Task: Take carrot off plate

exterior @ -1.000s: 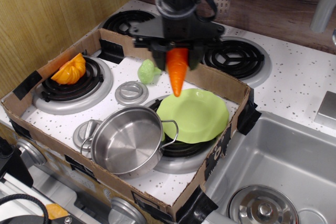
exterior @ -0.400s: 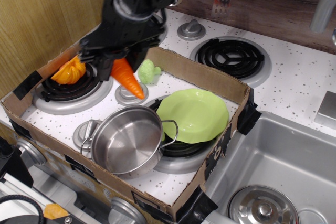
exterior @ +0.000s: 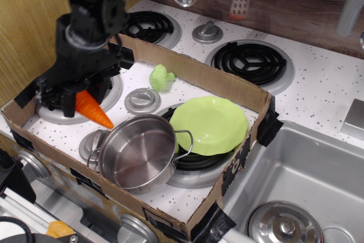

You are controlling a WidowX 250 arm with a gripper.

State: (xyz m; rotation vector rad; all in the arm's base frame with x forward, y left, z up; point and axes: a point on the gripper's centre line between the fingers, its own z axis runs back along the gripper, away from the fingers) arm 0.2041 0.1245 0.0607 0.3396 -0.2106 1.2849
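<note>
The carrot [exterior: 94, 110] is bright orange and tapered; its tip points down and right over the front-left burner, and its stem end is hidden inside my gripper. My gripper [exterior: 77, 96] is shut on the carrot's thick end, at the left of the cardboard tray. The lime-green plate [exterior: 209, 124] rests on the front-right burner, empty, well to the right of the carrot.
A steel pot [exterior: 136, 152] stands in front of the plate, touching its left rim. A small pale-green toy vegetable [exterior: 161, 77] and a grey knob [exterior: 142, 100] lie mid-tray. Cardboard walls [exterior: 205, 81] ring the stove. A sink [exterior: 307, 186] is at the right.
My gripper has carried the carrot from above the plate's far rim leftward and down to the front-left burner. It now hides the orange wedge fruit. The plate and pot have not moved.
</note>
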